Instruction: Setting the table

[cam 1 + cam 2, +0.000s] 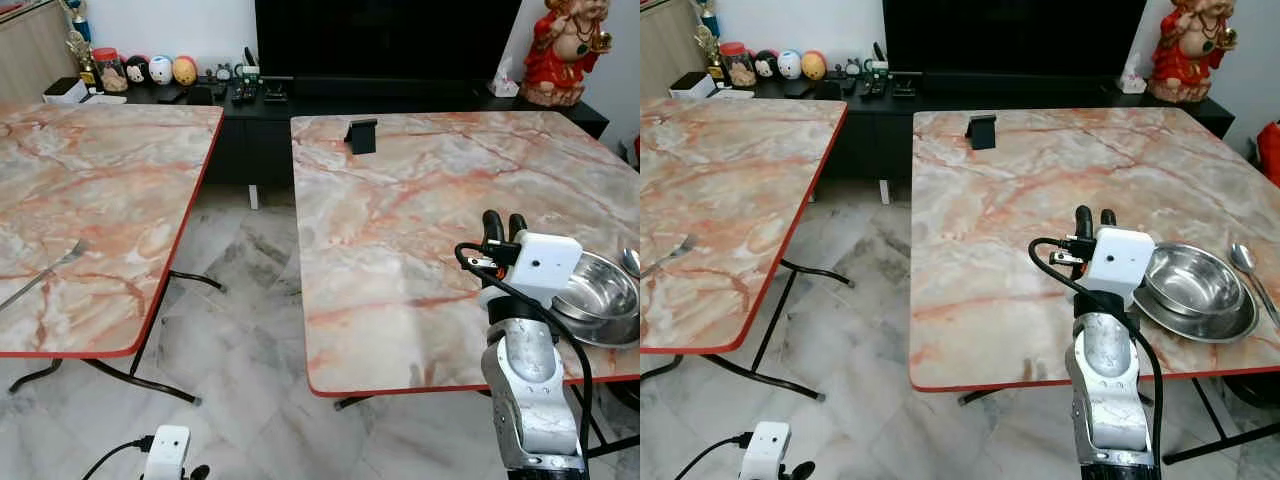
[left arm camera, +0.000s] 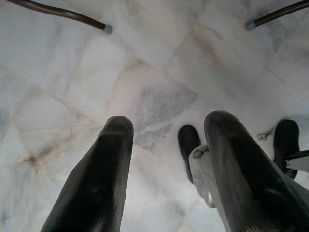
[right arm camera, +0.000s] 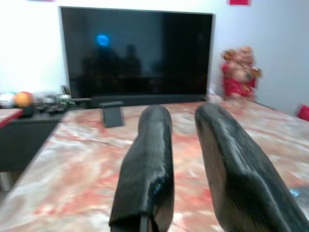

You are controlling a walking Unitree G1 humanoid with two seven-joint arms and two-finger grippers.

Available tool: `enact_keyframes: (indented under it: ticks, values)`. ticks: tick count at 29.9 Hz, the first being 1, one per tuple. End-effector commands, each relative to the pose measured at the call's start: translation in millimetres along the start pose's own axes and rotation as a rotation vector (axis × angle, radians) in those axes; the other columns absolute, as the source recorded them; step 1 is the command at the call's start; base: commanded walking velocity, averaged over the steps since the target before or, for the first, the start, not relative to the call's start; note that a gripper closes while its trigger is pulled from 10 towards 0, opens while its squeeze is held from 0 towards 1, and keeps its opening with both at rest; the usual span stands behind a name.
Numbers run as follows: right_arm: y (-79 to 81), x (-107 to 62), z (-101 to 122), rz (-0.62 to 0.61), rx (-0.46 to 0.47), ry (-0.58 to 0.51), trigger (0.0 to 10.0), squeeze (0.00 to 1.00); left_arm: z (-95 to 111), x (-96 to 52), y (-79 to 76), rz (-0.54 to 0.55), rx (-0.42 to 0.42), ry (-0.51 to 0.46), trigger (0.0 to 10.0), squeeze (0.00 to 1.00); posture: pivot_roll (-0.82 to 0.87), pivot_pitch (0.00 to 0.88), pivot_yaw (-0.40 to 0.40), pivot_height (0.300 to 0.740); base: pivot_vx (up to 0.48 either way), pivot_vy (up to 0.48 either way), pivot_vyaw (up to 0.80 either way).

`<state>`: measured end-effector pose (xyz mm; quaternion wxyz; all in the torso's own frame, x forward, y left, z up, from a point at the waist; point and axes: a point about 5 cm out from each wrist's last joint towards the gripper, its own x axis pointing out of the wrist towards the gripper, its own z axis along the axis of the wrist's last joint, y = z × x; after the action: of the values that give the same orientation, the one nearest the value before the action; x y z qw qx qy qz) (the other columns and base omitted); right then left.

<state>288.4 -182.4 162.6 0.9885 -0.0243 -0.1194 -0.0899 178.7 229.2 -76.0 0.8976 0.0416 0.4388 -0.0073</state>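
We hold our right gripper [image 1: 1093, 214] over the table [image 1: 1020, 190], fingers slightly spread, empty; bowl [image 1: 1193, 279] at three o'clock. Left gripper [image 2: 166, 145] hangs, fingers spread.

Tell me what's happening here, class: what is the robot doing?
The robot is setting the marble-patterned table. Its right gripper is raised over that table, empty, fingers slightly apart, beside a round steel bowl sitting on a steel plate, with a metal spoon alongside. The left gripper hangs idle, open, above the floor.
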Motion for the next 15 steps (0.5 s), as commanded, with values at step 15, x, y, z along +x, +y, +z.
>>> enact_keyframes:
  ticks: [15]
  values:
    - [-1.7, 1.7, 3.4, -0.011, -0.003, -0.015, 10.0, 0.00, -1.1, 0.4, -1.6, -0.003, 0.002, 0.014, 10.0, 0.00, -0.02, 0.000, -0.021, 0.740, 0.000, 0.270, 0.00]
